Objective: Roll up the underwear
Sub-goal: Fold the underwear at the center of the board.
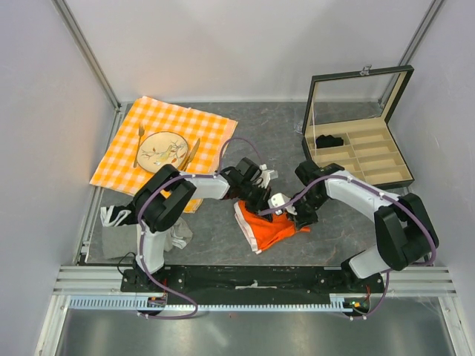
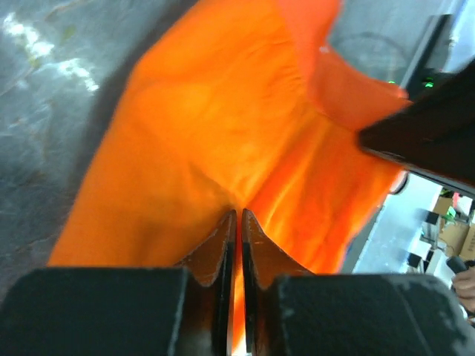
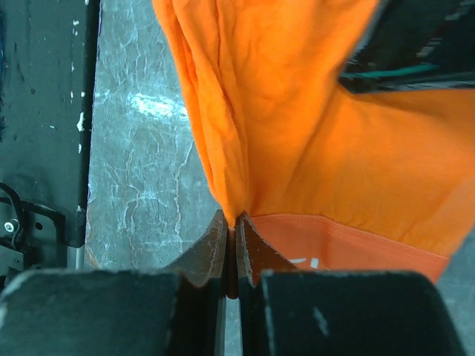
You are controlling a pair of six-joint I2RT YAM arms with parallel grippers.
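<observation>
The underwear (image 1: 269, 228) is a bright orange-red garment with white trim, bunched on the grey table between the two arms. My left gripper (image 1: 260, 199) is near its middle and my right gripper (image 1: 303, 215) at its right edge. In the left wrist view the orange fabric (image 2: 215, 126) fills the frame, and the left gripper (image 2: 239, 213) is shut with a crease of it pinched at the tips. The right wrist view shows the right gripper (image 3: 231, 216) shut on a fold of the underwear (image 3: 297, 111), the waistband lying beside its fingers.
An orange checkered cloth (image 1: 208, 126) with a plate (image 1: 163, 150) and cutlery lies at the back left. An open compartment box (image 1: 364, 152) at the back right holds a black bundle (image 1: 328, 141). Grey-white cloths (image 1: 122, 230) sit near the left arm's base.
</observation>
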